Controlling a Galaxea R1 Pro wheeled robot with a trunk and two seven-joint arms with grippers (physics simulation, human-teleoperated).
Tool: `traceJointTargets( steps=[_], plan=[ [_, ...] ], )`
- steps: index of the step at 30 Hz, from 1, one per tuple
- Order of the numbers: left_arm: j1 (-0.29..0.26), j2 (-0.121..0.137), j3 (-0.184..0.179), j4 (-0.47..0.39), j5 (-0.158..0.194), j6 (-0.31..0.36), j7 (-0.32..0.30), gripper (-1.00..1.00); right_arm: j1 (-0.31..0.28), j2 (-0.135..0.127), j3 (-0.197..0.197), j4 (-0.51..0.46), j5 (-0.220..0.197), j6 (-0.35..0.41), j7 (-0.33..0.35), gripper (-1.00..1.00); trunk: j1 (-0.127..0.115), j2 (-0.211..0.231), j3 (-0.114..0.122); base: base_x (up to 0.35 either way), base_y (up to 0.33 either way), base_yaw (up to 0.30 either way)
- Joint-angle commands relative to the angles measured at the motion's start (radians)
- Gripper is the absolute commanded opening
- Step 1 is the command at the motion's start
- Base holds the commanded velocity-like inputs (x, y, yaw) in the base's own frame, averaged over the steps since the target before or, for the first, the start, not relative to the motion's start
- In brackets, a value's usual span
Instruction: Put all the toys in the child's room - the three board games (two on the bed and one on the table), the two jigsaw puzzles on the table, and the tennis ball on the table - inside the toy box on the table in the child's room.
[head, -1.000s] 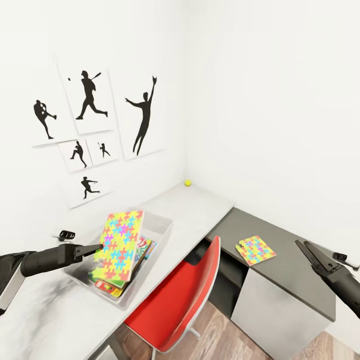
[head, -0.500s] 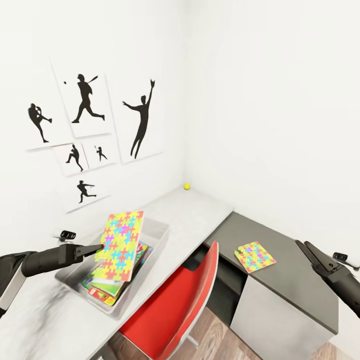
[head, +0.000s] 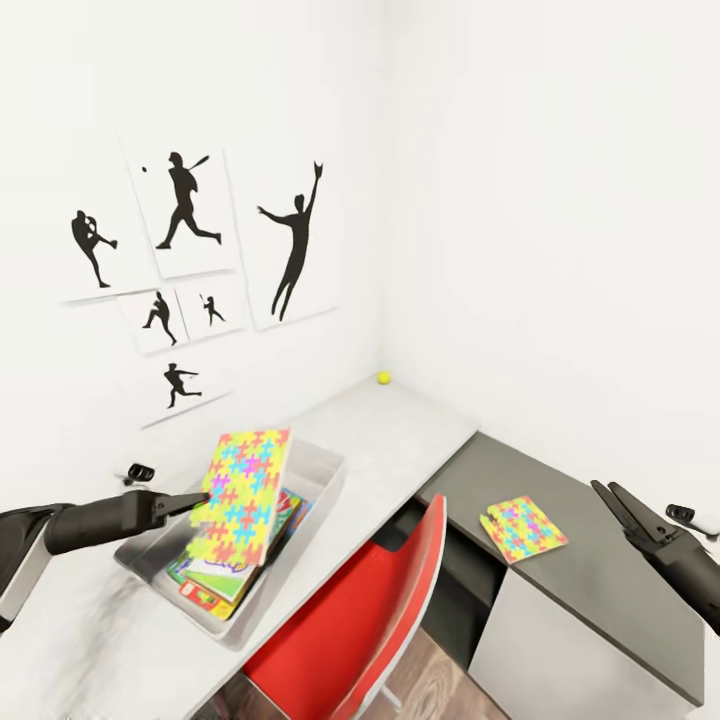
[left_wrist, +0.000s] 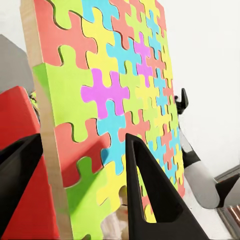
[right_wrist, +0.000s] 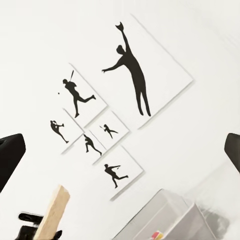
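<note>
The table (head: 400, 440) runs along the wall under the baseball pictures (head: 190, 270), with a red chair (head: 370, 620) tucked beneath it. The toy box (head: 320, 490) sits on the table's pale top, holding board games (head: 225, 575). Over the box, the left gripper (head: 197, 500) pinches one jigsaw puzzle (head: 240, 495) on edge. The second puzzle (head: 522, 528) lies on the dark cabinet top, near the right gripper (head: 612, 497), its fingers apart and empty. The tennis ball (head: 383, 378) rests in the table's far corner.
</note>
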Motion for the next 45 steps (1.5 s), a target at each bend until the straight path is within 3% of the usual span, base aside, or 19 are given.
traceJointTargets(
  steps=[1,3,5,6,7,9,17,20,23,26,28,31,40,45],
  plan=[
    [-0.002,0.002,0.002,0.000,-0.020,0.011,0.008,-1.00,-0.001,0.000,-0.001,0.000,-0.005,0.008,0.000,1.00,0.001,-0.002,-0.002,0.002,-0.001,0.137],
    [-0.008,0.004,0.006,0.012,-0.075,0.012,0.036,-1.00,-0.001,0.000,-0.001,0.001,-0.004,0.007,0.000,1.00,0.001,-0.002,-0.001,0.001,-0.001,0.072],
    [-0.029,0.004,0.007,0.028,-0.183,0.012,0.095,-1.00,-0.001,0.000,-0.002,0.001,-0.004,0.007,0.000,1.00,0.001,-0.002,-0.001,0.000,0.000,0.024],
    [-0.052,0.002,0.008,0.032,-0.230,0.014,0.121,-1.00,-0.001,0.000,-0.002,0.001,-0.004,0.007,0.000,1.00,0.001,-0.002,-0.001,0.000,0.000,0.012],
    [-0.067,0.001,0.007,0.035,-0.252,0.015,0.130,-1.00,-0.001,0.000,-0.002,0.001,-0.004,0.006,0.000,1.00,0.001,-0.002,-0.001,0.000,0.000,0.008],
    [-0.131,-0.005,0.003,0.044,-0.331,0.019,0.157,-1.00,-0.001,0.000,-0.002,0.001,-0.004,0.006,0.000,1.00,0.001,-0.002,0.000,0.000,0.000,0.005],
    [-0.230,-0.007,-0.016,0.070,-0.427,0.015,0.198,-1.00,-0.001,0.000,-0.005,0.001,-0.004,0.006,0.003,1.00,0.001,-0.002,0.000,0.000,0.000,0.001],
    [-0.258,-0.013,-0.022,0.076,-0.497,0.012,0.204,-1.00,-0.001,0.000,-0.004,0.001,-0.004,0.006,0.002,1.00,0.001,-0.002,0.000,0.000,0.000,0.000],
    [-0.267,-0.034,-0.040,0.078,-0.575,0.009,0.205,-1.00,-0.001,0.000,-0.005,0.001,-0.003,0.006,0.002,1.00,0.001,-0.002,0.000,0.000,0.000,0.000],
    [-0.270,-0.059,-0.068,0.078,-0.677,-0.007,0.206,-1.00,-0.001,0.000,-0.004,0.002,-0.003,0.006,0.002,1.00,0.001,-0.002,0.000,0.000,0.000,0.000],
    [-0.270,-0.070,-0.079,0.078,-0.716,-0.036,0.205,-1.00,-0.001,0.000,-0.004,0.003,-0.003,0.006,0.002,1.00,0.001,-0.002,0.000,0.000,0.000,0.000],
    [-0.270,-0.084,-0.088,0.096,-0.753,-0.077,0.206,-1.00,-0.001,0.000,-0.004,0.004,-0.003,0.006,0.002,1.00,0.001,-0.002,0.000,0.000,0.000,0.000],
    [-0.271,-0.088,-0.093,0.137,-0.777,-0.118,0.206,-1.00,-0.001,0.000,-0.004,0.003,-0.003,0.006,0.002,1.00,0.001,-0.002,0.000,0.000,0.000,0.000],
    [-0.271,-0.090,-0.092,0.157,-0.818,-0.136,0.207,-1.00,-0.001,0.000,-0.004,0.002,-0.003,0.006,0.002,1.00,0.001,-0.002,0.000,0.000,0.000,0.000]
  ],
)
